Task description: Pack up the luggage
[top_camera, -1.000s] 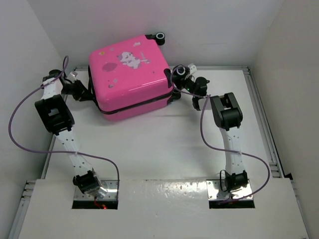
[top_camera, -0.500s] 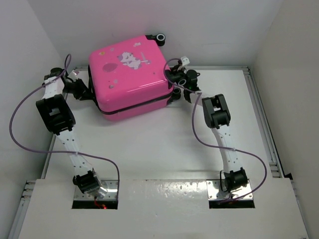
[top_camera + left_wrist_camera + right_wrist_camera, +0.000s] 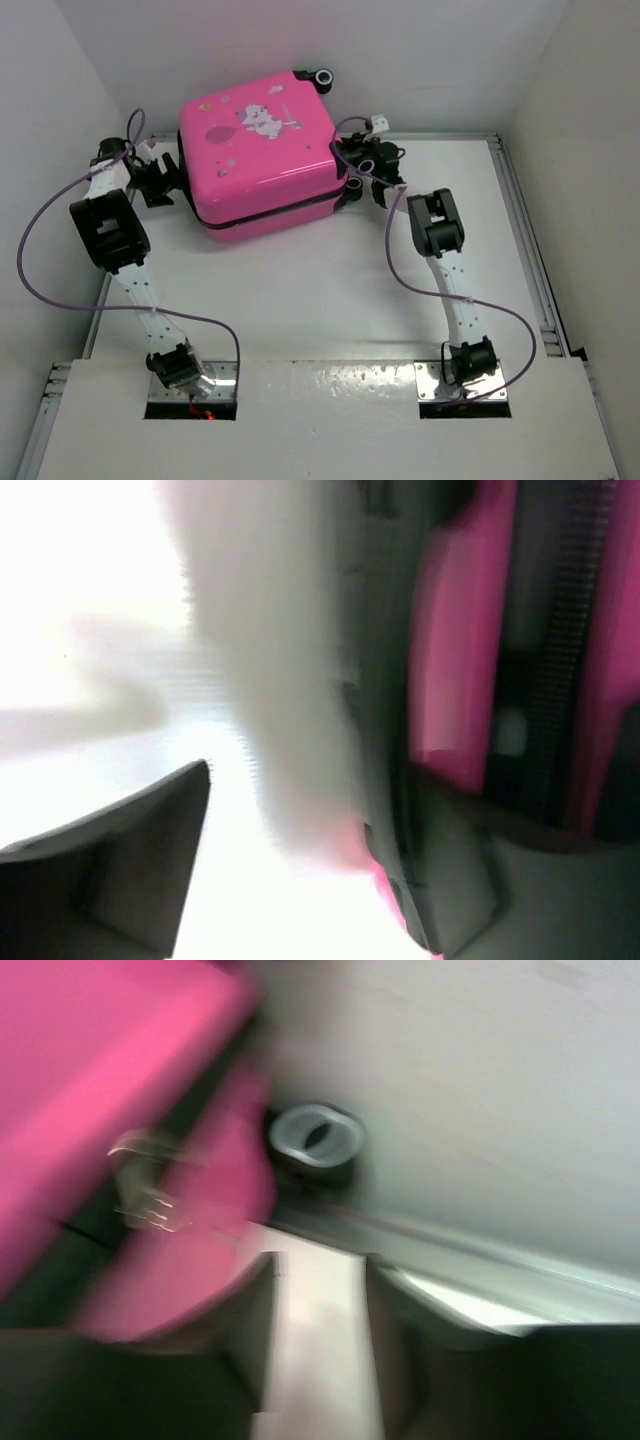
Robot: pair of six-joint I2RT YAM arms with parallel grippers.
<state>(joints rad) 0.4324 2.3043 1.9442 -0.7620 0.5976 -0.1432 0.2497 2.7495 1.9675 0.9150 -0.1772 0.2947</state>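
Showing table (image 3: 300,290) with closed luggage (image 3: 262,150) lying flat at far side, left of middle; left gripper (image 3: 168,182) just beside its left edge, fingers spread, nothing between; right gripper (image 3: 320,1265) at its right corner, fingers slightly apart, empty; wheel (image 3: 315,1140) near.

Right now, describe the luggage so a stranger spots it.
Look at the far end of the white table. The luggage lies closed there, between left arm and right arm. It alone is bright pink, a white cartoon animal on top.
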